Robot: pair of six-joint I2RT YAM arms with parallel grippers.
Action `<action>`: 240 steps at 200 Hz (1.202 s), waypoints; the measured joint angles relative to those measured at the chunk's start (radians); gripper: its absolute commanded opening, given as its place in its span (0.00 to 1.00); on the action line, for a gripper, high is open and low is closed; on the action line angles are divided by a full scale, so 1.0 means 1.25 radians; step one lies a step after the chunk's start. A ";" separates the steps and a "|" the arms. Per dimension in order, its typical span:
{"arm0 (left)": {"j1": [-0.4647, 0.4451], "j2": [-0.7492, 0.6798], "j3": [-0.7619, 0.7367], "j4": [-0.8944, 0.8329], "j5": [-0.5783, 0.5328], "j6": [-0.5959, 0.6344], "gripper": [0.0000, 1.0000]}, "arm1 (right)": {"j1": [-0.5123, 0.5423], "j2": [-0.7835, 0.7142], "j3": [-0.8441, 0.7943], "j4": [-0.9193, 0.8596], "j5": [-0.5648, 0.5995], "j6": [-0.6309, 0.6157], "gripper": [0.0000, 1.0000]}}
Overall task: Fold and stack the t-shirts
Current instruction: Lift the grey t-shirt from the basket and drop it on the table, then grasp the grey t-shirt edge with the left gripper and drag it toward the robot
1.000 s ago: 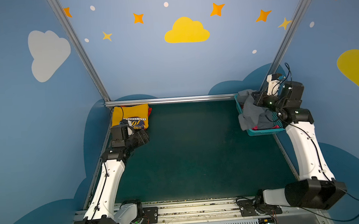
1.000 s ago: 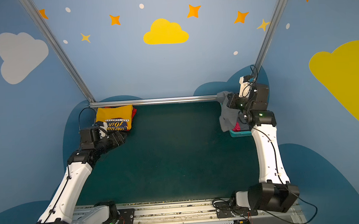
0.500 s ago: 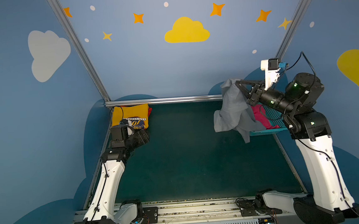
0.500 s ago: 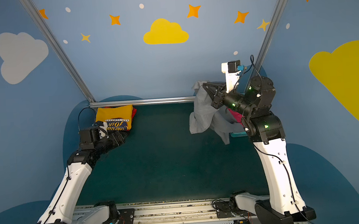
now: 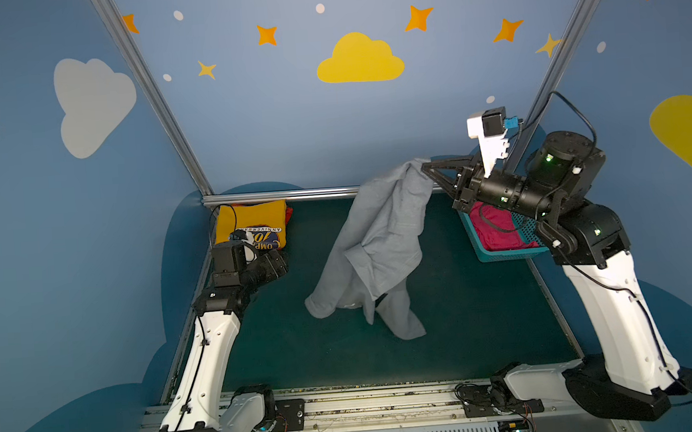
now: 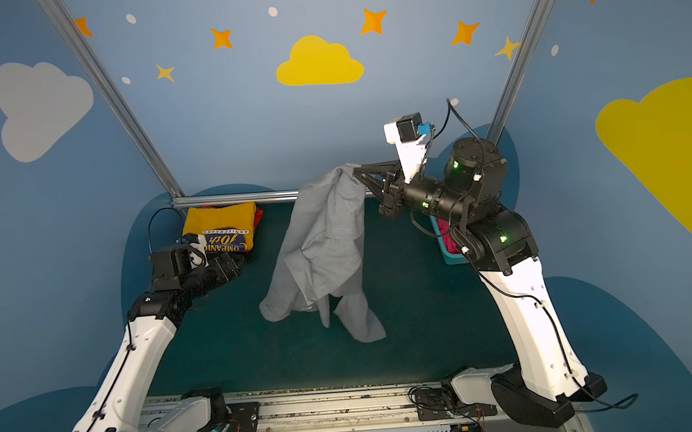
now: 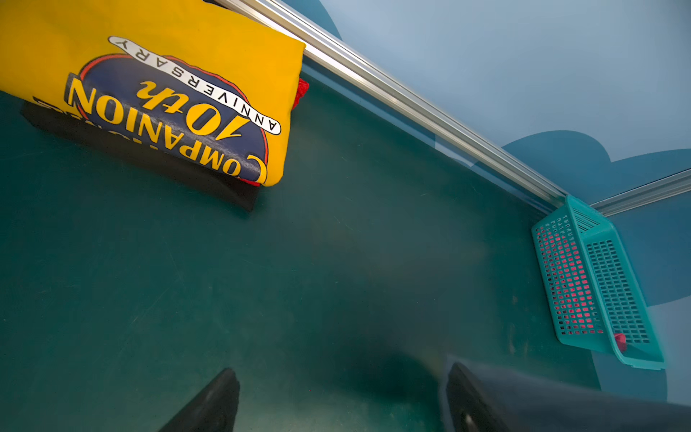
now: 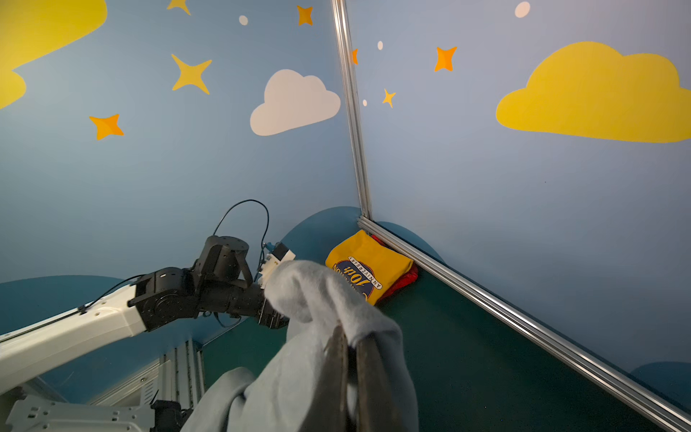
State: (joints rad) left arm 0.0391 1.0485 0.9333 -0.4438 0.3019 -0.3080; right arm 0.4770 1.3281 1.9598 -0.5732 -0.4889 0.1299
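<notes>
We have the grey t-shirt (image 5: pixel 384 247) hanging at the centre of both top views, pinched at its top, right of centre, by the right gripper (image 5: pixel 426 169). The right wrist view shows these jaws closed on a ridge of grey cloth. The left gripper (image 7: pixel 336 406) waits at the left of the frame, just below the yellow t-shirt (image 5: pixel 253 223); its fingers stand wide apart with only the mat (image 5: pixel 304 353) between them. The pink t-shirt (image 5: pixel 497 227) lies in the basket (image 5: pixel 505 254) at the right.

Our worries:
- The hold is one bunched pinch, so the cloth hangs twisted. Laid down like this it would likely land crumpled, not flat
- If the pinch is shallow, a quick swing might pull the cloth free
- The trailing lower end could drag across the mat and fold under itself
- A wide swing to the left could brush the yellow stack and skew it

What differs by view: only the top views show the full hang and its lower end, though we cannot tell whether it touches the mat. Only the right wrist view shows the pinch up close. The left wrist view alone shows the black cloth (image 7: pixel 232 194) lying under the yellow t-shirt, with red cloth (image 7: pixel 303 88) showing at the side edge; from above we see just a red sliver
</notes>
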 measured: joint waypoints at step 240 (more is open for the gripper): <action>-0.606 0.342 0.120 -0.046 -0.094 -0.095 0.69 | -0.329 0.277 -0.482 -0.173 0.249 0.022 0.05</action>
State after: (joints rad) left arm -0.7181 1.4765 1.0828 -0.5011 0.1848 -0.4263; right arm 0.0654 1.6749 1.3579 -0.7895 -0.1772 0.1570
